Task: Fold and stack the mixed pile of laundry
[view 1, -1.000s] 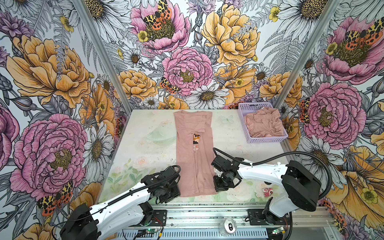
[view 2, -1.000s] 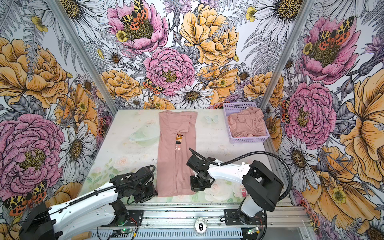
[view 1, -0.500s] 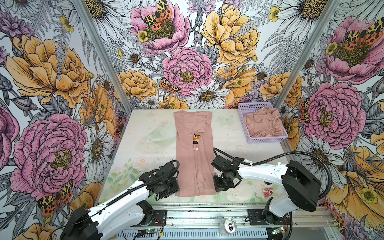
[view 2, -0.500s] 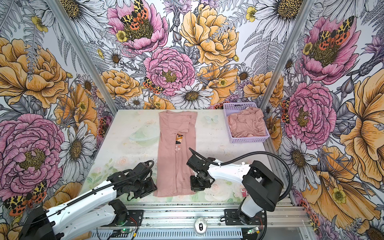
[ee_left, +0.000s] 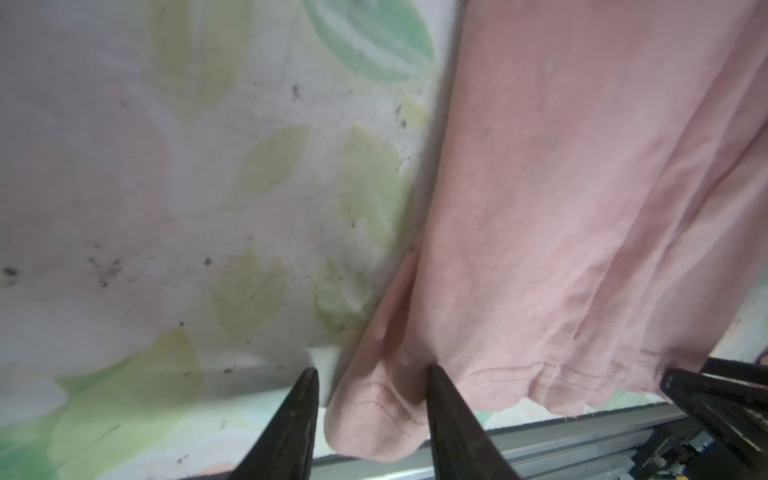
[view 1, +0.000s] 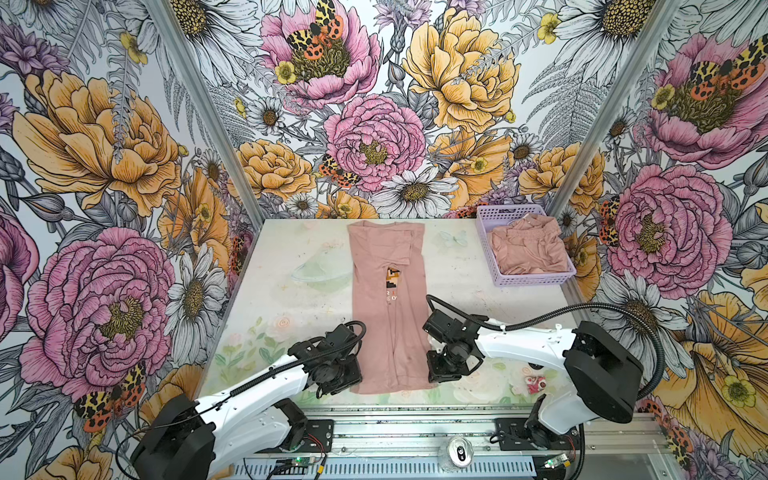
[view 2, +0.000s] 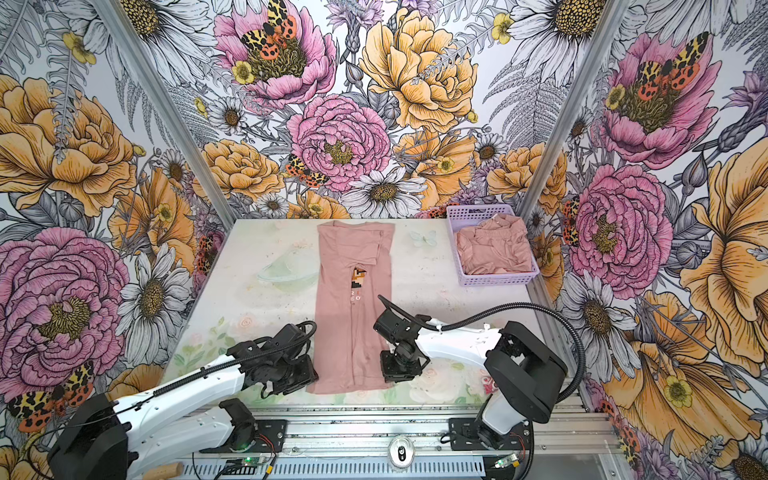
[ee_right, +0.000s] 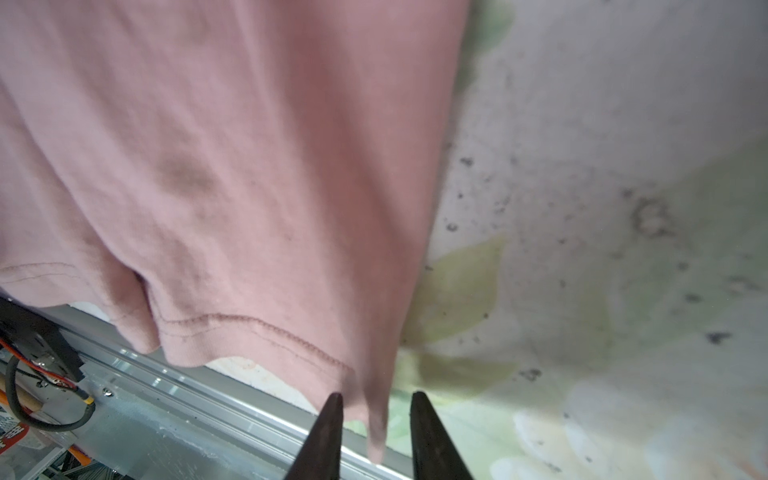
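Open at the left gripper point(ee_left: 372, 370): one finger on the bare table point(ee_left: 166, 208), the other pressing down on cloth, with a hem corner of the T-shirt point(ee_left: 582, 208) in between. Not pinched yet. That corner: the one farthest from the lavender basket point(view 1: 532, 279).

Open too at the right gripper point(ee_right: 377, 395), with a small gap on each side of a thin tip of hem. Nothing held. That corner: the hem corner on the basket's side.

Pink T-shirt flat on the table, beside the basket but not touching it, folded long and thin, with a bit of the pixel picture peeking out in the middle. Neck end about level with the basket, hem end far from it. Inside the basket: more crumpled pink clothes point(view 1: 528, 249), likely the shorts.

Probably very light, soft and floppy. No shape of its own, so likely to sag and wrinkle when lifted. Not breakable. Layers likely to slide on each other, so easy to grab only the top one. Best to pinch both hem corners, all layers at once, and lift them together.
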`<state>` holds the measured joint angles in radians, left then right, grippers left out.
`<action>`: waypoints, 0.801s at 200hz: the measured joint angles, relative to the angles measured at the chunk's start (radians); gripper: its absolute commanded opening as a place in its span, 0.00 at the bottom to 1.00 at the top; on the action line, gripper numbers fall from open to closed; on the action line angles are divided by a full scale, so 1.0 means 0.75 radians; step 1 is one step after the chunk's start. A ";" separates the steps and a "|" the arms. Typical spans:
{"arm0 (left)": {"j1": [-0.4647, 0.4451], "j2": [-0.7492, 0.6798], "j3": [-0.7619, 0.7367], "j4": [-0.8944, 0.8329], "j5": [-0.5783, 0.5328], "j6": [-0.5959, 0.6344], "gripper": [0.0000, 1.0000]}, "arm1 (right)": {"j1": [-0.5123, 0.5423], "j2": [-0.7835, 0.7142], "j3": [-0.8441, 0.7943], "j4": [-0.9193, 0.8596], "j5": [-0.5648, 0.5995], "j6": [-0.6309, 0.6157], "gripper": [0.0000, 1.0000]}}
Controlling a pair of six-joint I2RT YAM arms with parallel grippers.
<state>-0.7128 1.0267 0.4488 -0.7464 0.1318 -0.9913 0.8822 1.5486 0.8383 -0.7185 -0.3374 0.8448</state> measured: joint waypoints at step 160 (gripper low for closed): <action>-0.092 -0.024 -0.042 0.102 0.032 -0.076 0.39 | -0.007 0.033 0.001 0.009 0.000 -0.014 0.32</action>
<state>-0.7818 1.0088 0.4175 -0.6701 0.1558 -1.0481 0.8772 1.5730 0.8387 -0.7120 -0.3374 0.8345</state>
